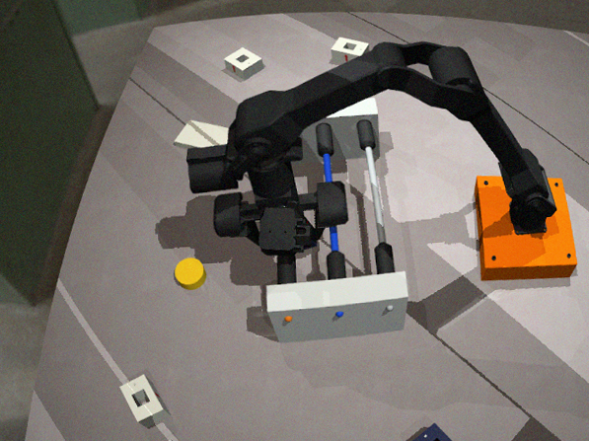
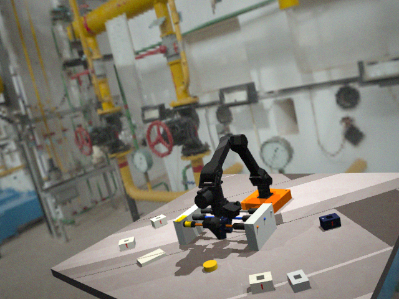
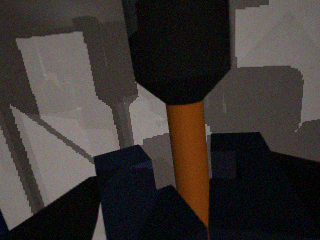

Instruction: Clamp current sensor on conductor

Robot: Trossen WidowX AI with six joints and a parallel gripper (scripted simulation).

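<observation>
The dark blue sensor [image 2: 228,225] [image 3: 122,172] is between my gripper's fingers, at the orange conductor [image 2: 198,225] [image 3: 188,145]. In the wrist view its two halves stand on either side of the conductor; whether it is latched cannot be told. My gripper [image 2: 221,227] is shut on the sensor, with its fingers wide apart. In the top view the arm hides most of the sensor. A yellow marker [image 2: 182,218] tops the block at the orange conductor's far end, and a yellow band [image 2: 187,223] is round that end. The marker's lettering and the sensor's arrow are not readable.
The blue conductor [image 1: 327,167] and white conductor [image 1: 374,194] run alongside, between two grey end blocks [image 1: 334,293] [image 1: 355,109]. A yellow disc [image 1: 189,272] [image 2: 210,265], a cream wedge [image 2: 151,257], several pale window blocks and a navy block [image 2: 330,221] lie around. The orange base [image 1: 500,248] stands right.
</observation>
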